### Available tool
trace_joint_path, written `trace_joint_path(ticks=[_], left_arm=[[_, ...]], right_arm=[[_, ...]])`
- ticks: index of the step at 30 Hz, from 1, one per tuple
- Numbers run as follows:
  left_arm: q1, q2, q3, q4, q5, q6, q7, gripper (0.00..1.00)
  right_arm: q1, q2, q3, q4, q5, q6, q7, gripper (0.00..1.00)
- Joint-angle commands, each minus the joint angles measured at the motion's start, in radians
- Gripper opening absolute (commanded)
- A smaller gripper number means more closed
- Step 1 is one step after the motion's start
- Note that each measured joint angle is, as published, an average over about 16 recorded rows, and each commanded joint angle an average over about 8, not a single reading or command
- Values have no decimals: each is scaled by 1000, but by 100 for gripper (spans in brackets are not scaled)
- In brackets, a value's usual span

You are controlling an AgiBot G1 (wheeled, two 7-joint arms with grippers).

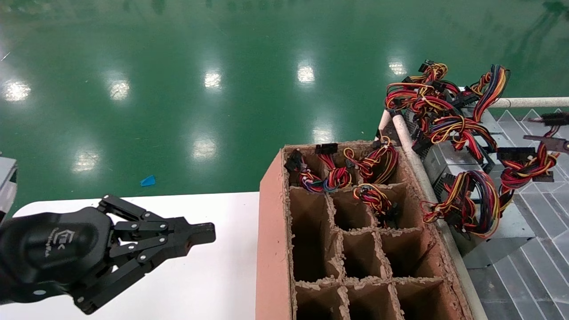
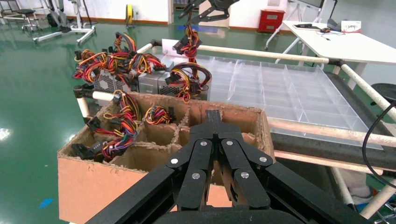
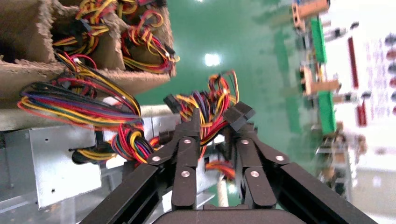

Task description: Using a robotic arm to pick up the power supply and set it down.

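Opening its jaws by a wire bundle [image 3: 212,109], the right gripper [image 3: 215,119] reaches over the power supply [image 3: 46,161]; the left gripper [image 1: 195,235] idles closed, empty, over the bench [image 1: 213,284].

the divided box [image 1: 355,249] stands right of the table [image 1: 213,284]; right of it, power supplies [image 1: 449,162] lie on a rack [image 1: 529,249] (wires [image 1: 444,102] on top), more wires [image 1: 369,166] in the box's far cells.

left tool [image 1: 202,235] closed over white table [image 1: 213,284]; beside cardboard box [image 1: 271,249]
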Motion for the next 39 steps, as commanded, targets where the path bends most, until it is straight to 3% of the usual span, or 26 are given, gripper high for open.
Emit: trace_joint_path(ticks=[1, 10, 21, 38, 39], left_arm=[[0, 0, 0, 0, 0, 0, 0, 0], [0, 0, 0, 0, 0, 0, 0, 0], [0, 0, 0, 0, 0, 0, 0, 0], [0, 0, 0, 0, 0, 0, 0, 0], [0, 0, 0, 0, 0, 0, 0, 4]], right_arm=[[-2, 4, -3, 2, -11, 9, 13, 100], [16, 11, 7, 25, -33, 24, 39, 100], [21, 12, 29, 42, 27, 7, 9, 100], [-139, -119, 152, 55, 95, -76, 174, 100], [-149, -127, 159, 56, 100, -81, 185, 100]])
